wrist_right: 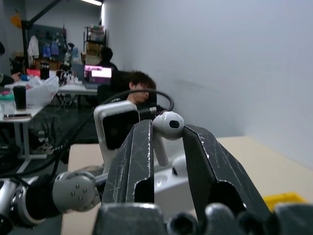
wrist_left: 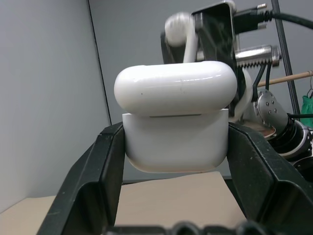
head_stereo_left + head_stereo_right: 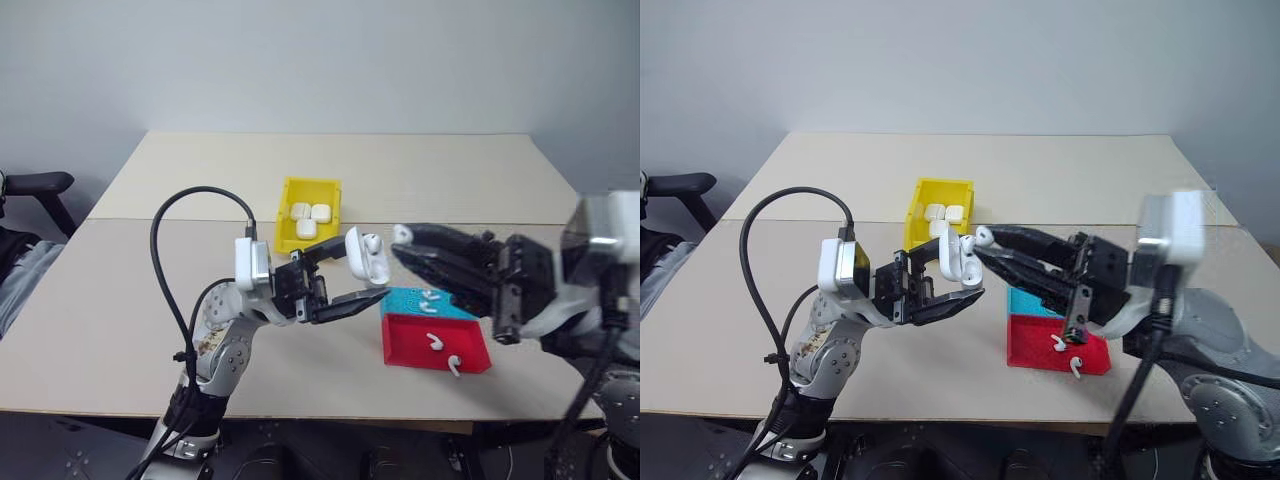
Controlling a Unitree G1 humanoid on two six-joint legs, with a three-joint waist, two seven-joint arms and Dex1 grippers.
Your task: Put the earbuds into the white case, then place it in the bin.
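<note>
The left pincer [image 3: 362, 278] grips the white case [image 3: 362, 256], lid open. The right pincer [image 1: 164, 131] pinches an earbud [image 1: 166, 128] at the case's 3 o'clock.

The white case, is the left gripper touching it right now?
Touching. In the left wrist view the left gripper's two black fingers press flat against both sides of the white case, with no gap showing.

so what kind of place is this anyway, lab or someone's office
Most likely a shared robotics lab or workshop. The right wrist view shows people seated at desks with a lit monitor and cluttered shelves behind; the beige table holds sorting trays.
</note>
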